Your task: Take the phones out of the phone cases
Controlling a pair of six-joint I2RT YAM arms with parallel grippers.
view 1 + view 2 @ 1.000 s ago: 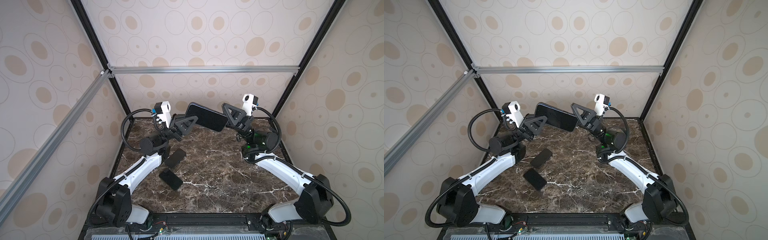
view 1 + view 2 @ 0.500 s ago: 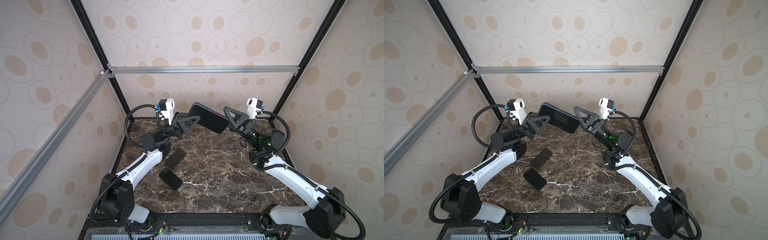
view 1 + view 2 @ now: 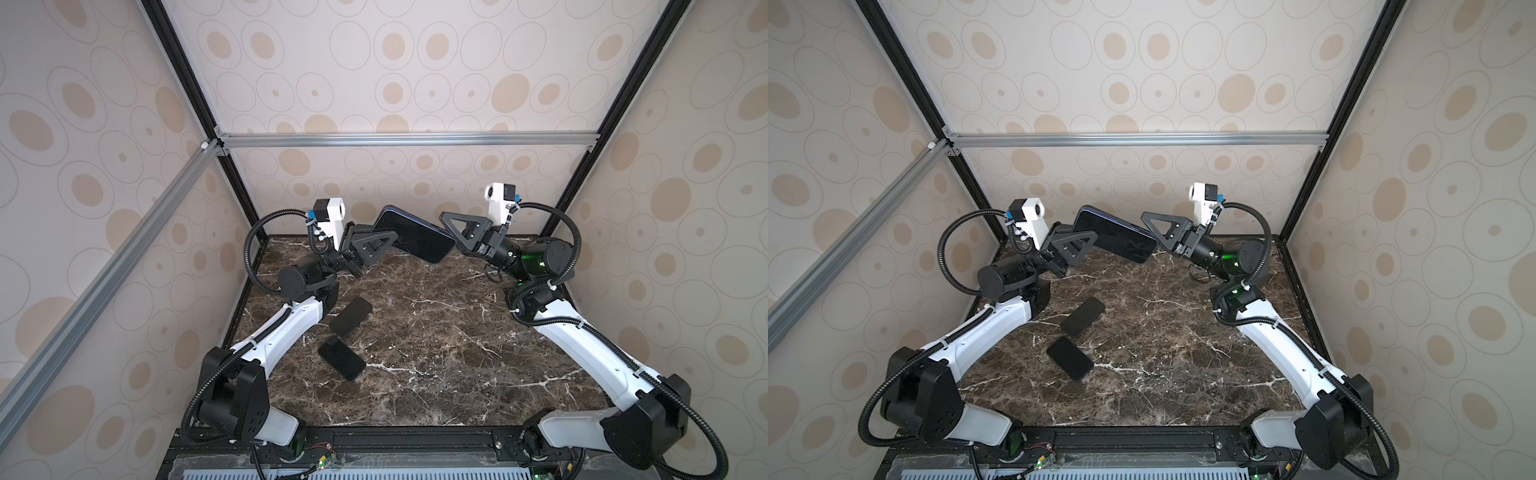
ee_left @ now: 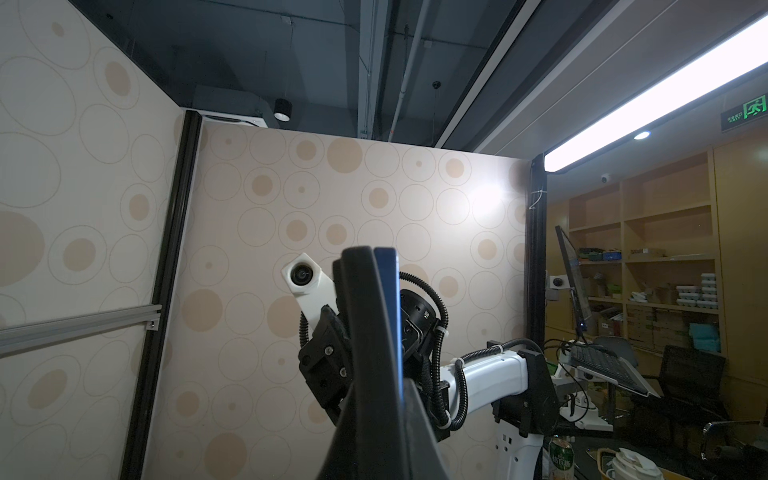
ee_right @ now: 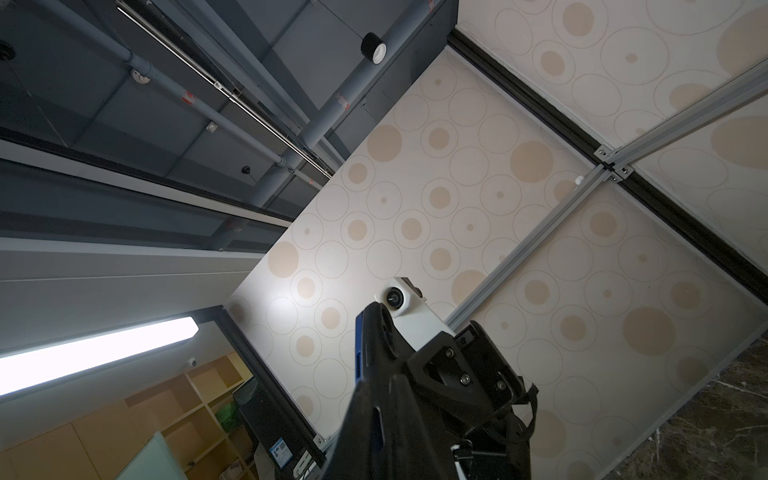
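The phone [image 3: 417,240] [image 3: 1118,241], dark with a blue edge, sits in a black phone case and is held high above the marble table, tilted down to the right in both top views. My left gripper [image 3: 388,237] [image 3: 1090,239] is shut on its left end. My right gripper [image 3: 454,237] [image 3: 1154,237] is shut on its right end. In the left wrist view the blue phone edge [image 4: 394,311] lies against the black case [image 4: 365,316] between the shut jaws of the left gripper [image 4: 384,388]. The right wrist view shows the blue edge [image 5: 358,357] beside the case [image 5: 384,347] in the right gripper [image 5: 376,401].
Two flat dark phone-shaped slabs [image 3: 351,316] [image 3: 341,358] lie on the marble table [image 3: 436,353] near the left arm. Patterned walls and black frame posts enclose the back and both sides. A small dark loop [image 3: 492,276] lies under the right wrist.
Both arms shifted their posture slightly, the right wrist turning a little. The cased phone stays gripped at both ends in about the same place.
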